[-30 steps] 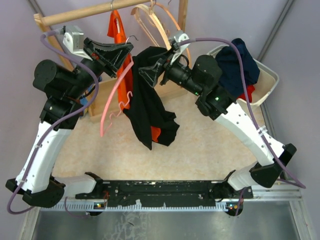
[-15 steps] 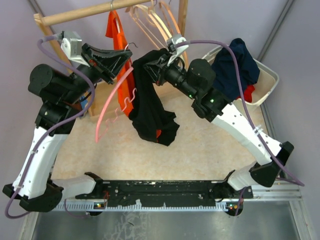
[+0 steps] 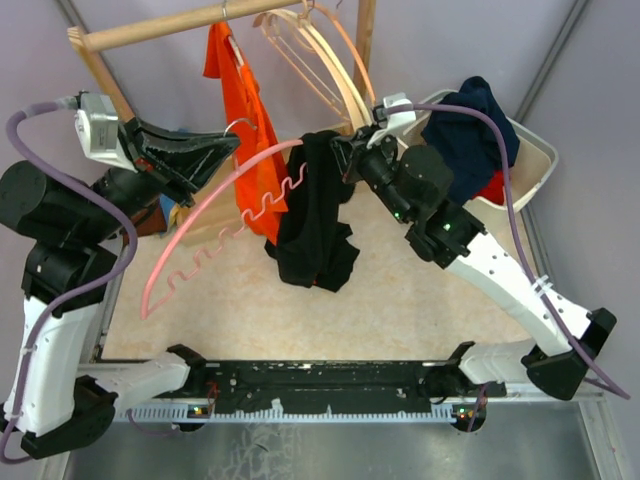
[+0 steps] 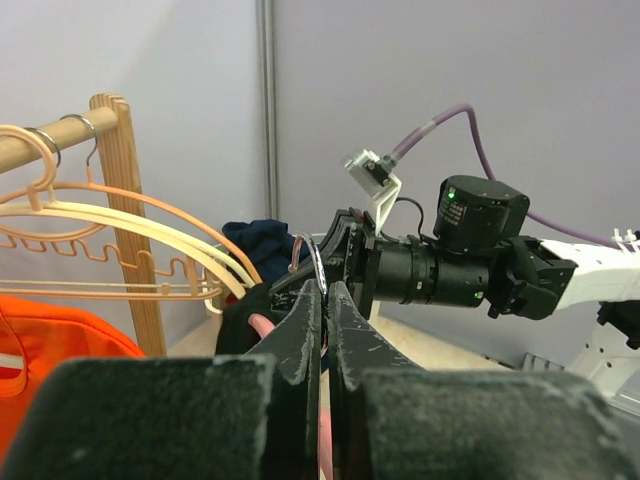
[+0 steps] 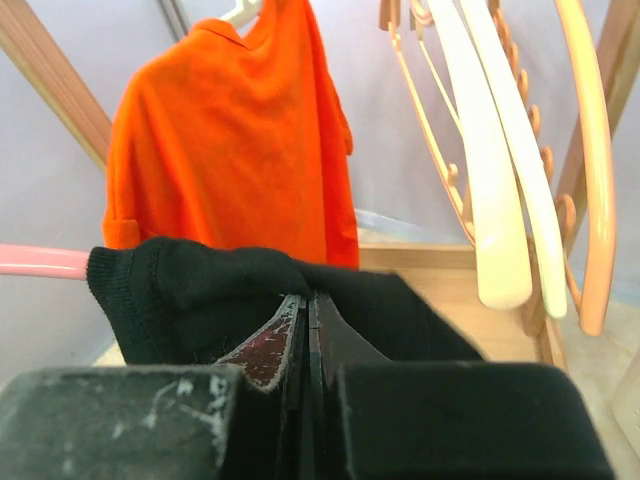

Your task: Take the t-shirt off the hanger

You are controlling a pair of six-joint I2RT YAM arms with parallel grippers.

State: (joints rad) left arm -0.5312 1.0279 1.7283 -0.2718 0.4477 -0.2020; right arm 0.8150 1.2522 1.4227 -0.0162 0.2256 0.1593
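T-shirt [image 5: 190, 285] pinched in right pincer [image 5: 307, 303], seen at its wrist; left wrist view shows left pincer [image 4: 322, 292] clamping hanger hook [image 4: 317, 262].

Four garments, four-plus hangers, one basket, two arms.
One black t-shirt [image 3: 315, 220] is hanging at centre and one orange shirt [image 3: 245, 120] at upper left. One pink hanger [image 3: 195, 200] is showing, with at least three pale hangers [image 3: 335, 70] on one rail [image 3: 170, 27]. One basket [image 3: 532, 185] is holding one dark blue garment [image 3: 470, 120] and one red garment [image 3: 493, 185].
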